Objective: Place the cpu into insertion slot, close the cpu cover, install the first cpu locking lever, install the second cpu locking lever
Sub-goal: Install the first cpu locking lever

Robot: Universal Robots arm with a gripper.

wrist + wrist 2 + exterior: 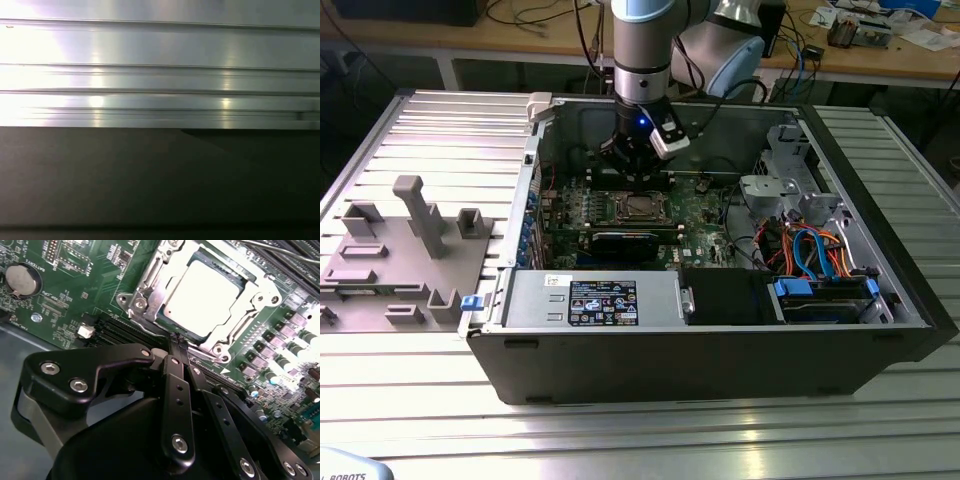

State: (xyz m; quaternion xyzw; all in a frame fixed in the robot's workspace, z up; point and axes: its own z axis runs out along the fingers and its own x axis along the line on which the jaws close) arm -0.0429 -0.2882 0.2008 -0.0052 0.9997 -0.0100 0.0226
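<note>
Cpu [202, 297]: one; silvery square seated in its socket on the motherboard [75, 295], seen in the second wrist view; in the exterior view it sits mid-board [640, 207] inside the open case [720, 350].
Cover [150, 287]: one; metal frame lying down around the cpu, which shows through its window.
Levers: thin wire arms along the frame; count and latched state cannot be told.
Jaws [177, 340]: one pair, closed, tips together with nothing visibly held, at the socket's near edge; the arm [642, 60] stands over the socket.
Risk, as judgement: closed tips so near the frame could slip off a springy lever and strike the board or skew the cover; an unlatched lever could spring back.
Surroundings: one long black card [625, 243] just beside the socket; one coin cell [21, 279]; one grey fixture block [400, 250] on the ribbed worktop [640, 430].
</note>
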